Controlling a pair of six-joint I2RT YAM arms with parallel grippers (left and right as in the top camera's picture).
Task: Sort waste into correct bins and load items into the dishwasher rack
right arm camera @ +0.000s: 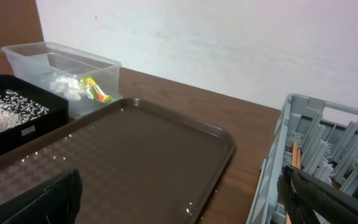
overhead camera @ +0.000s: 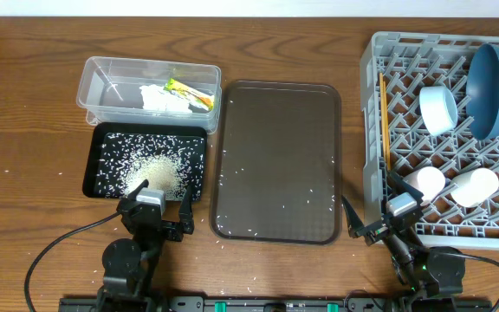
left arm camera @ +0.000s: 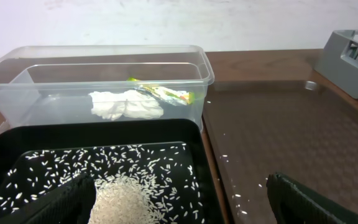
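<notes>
The clear tub (overhead camera: 102, 82) at the back left holds the white napkin (overhead camera: 158, 98) and the yellow-green wrapper (overhead camera: 189, 92); both also show in the left wrist view, napkin (left arm camera: 126, 104), wrapper (left arm camera: 166, 94). The black tray (overhead camera: 98, 156) in front of it holds the rice (overhead camera: 158, 173) in a heap. The grey rack (overhead camera: 372, 104) on the right holds the dark blue dish (overhead camera: 495, 91), light blue bowl (overhead camera: 438, 109), two whitish cups (overhead camera: 476, 185) and chopsticks (overhead camera: 384, 121). My left gripper (overhead camera: 157, 211) is open and empty at the black tray's front edge. My right gripper (overhead camera: 373, 212) is open and empty beside the rack's front left corner.
The brown serving tray (overhead camera: 275, 160) lies in the middle with a few stray rice grains on it. A few grains also lie on the wooden table in front of it and left of the black tray. The table's front edge is just behind both arms.
</notes>
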